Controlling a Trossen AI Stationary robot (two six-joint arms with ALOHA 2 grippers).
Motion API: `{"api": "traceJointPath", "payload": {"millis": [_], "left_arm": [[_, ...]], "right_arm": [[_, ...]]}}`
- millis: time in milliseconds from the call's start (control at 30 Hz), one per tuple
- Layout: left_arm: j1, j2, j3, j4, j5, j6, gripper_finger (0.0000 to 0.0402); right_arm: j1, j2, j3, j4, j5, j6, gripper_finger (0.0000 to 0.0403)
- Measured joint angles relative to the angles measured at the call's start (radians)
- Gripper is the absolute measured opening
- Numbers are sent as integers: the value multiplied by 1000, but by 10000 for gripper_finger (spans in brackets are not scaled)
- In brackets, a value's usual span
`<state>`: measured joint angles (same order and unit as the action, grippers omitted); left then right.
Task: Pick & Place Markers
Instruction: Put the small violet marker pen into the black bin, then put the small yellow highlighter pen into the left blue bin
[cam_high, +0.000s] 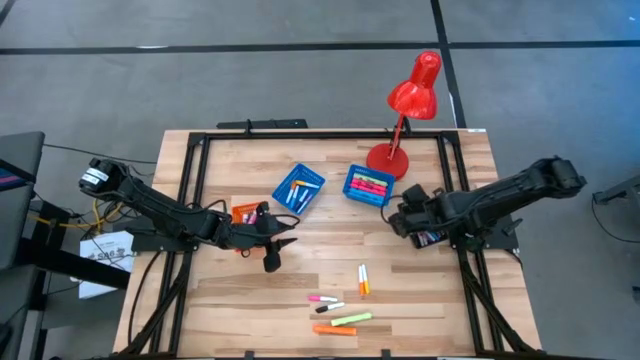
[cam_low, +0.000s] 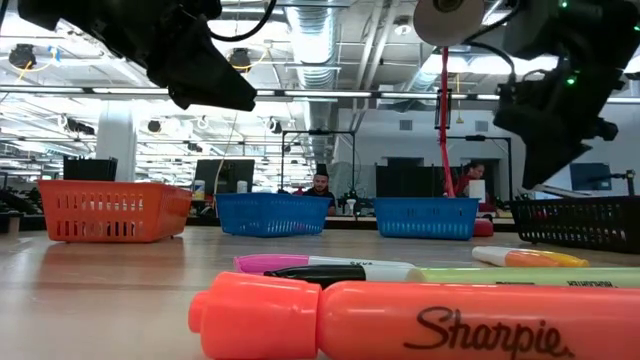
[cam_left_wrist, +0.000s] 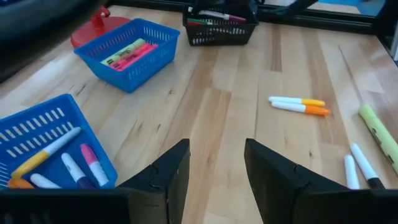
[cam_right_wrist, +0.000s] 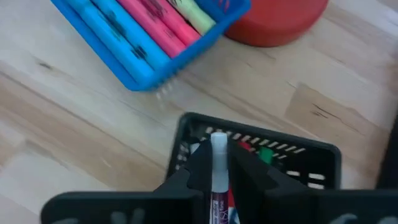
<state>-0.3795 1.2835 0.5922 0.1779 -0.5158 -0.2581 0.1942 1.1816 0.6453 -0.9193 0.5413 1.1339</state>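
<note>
The left gripper (cam_high: 274, 258) hovers with fingers parted and empty, just right of the orange tray (cam_high: 243, 212). Loose markers (cam_high: 340, 320) lie near the table's front edge. At right, the right gripper (cam_right_wrist: 217, 171) pinches a white-barrelled marker (cam_right_wrist: 218, 163) over the black tray (cam_right_wrist: 261, 152).

- Loose markers (cam_high: 340, 310) lie flat on the tabletop's near side: pink, black-capped, green, orange, plus an orange-yellow pair.
- More markers lie in the trays.
- One white marker (cam_right_wrist: 218, 168) is pinched between fingers.
</note>
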Motion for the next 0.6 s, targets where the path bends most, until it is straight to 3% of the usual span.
{"api": "traceJointPath", "payload": {"millis": [400,600], "left_arm": [[-10,0,0,3,1,-27,150],[-12,0,0,3,1,-38,150]], "right_arm": [[8,14,15,1,-18,-7,121],[20,14,75,179,-54,-130,147]]}}
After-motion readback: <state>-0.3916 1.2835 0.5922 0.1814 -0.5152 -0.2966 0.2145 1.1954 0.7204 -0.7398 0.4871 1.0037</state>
